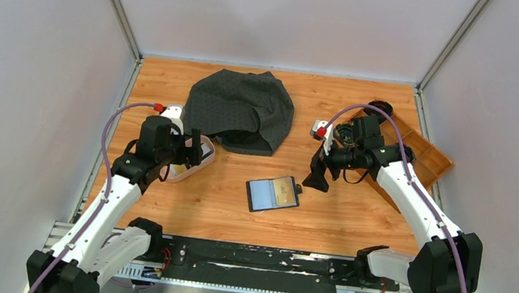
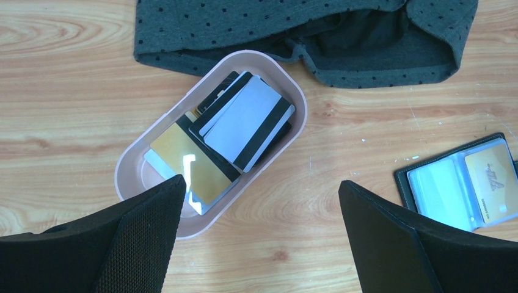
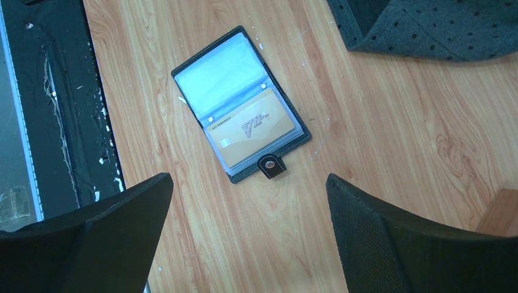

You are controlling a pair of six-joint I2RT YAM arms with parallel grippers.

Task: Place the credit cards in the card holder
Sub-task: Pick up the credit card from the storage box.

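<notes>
The left arm [image 1: 101, 210] at eight o'clock in the top view and the right arm [image 1: 411, 195] at four o'clock have white links, black joints and a purple cable [image 1: 106, 138] ending in a red plug [image 1: 158, 107]. The fingers [image 2: 140, 244] are black wedges, finely textured.

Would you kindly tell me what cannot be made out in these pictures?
- Left wrist view: the credit cards overlap in the pink dish, so their count is hidden.
- Top view: the right arm covers much of the wooden tray.
- All views: whatever lies under the dark cloth.
</notes>
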